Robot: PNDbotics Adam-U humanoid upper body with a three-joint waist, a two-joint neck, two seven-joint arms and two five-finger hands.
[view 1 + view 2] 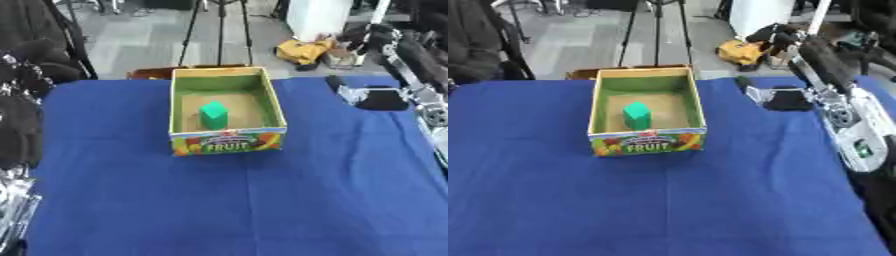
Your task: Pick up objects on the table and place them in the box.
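Inside the box (226, 107), on its brown floor left of centre, a green block (213, 115) is seen standing upright. The box is open-topped, with green inner walls and a front panel on which "FRUIT" is printed. It is set toward the far middle of the bench (262, 200), which is covered by a blue cloth. Well to the right of the box, near the far right edge, the right hand (779, 98) is held high over the cloth; its fingers are open. The left hand is only partly shown.
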